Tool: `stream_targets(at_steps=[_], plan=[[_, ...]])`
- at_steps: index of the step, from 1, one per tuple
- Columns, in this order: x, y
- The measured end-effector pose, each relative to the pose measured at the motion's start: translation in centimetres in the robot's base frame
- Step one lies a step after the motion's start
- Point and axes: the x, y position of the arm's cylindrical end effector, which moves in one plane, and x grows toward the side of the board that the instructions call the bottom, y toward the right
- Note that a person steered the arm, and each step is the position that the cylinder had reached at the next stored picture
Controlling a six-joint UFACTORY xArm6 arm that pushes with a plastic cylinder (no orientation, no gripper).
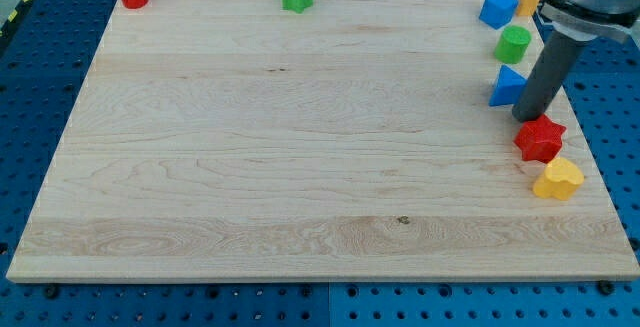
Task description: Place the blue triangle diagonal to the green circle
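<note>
Tip (529,117) sat touching blue triangle (507,87), right side, below green circle (514,43). No claw fitted, nothing held. Next: prob. nudge sideways for diagonal.

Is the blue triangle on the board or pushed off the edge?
On the board. The blue triangle lies flat on the wooden board, below the green circle, with my tip right beside it.

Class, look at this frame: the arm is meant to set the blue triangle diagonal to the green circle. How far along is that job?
Done: my tip has reached the blue triangle, at its right edge. In hand: a push seems to be starting, though contact is unclear. Left: the triangle sits almost directly below the green circle, so it must be shifted sideways to lie diagonal.
</note>
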Motion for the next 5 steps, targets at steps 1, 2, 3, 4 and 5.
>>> stream_targets(at_steps=[1, 2, 3, 4, 5], plan=[[0.0, 2.1], [-0.9, 3.2], [-2.3, 2.9], [-3.2, 1.7], [-5.4, 0.6]])
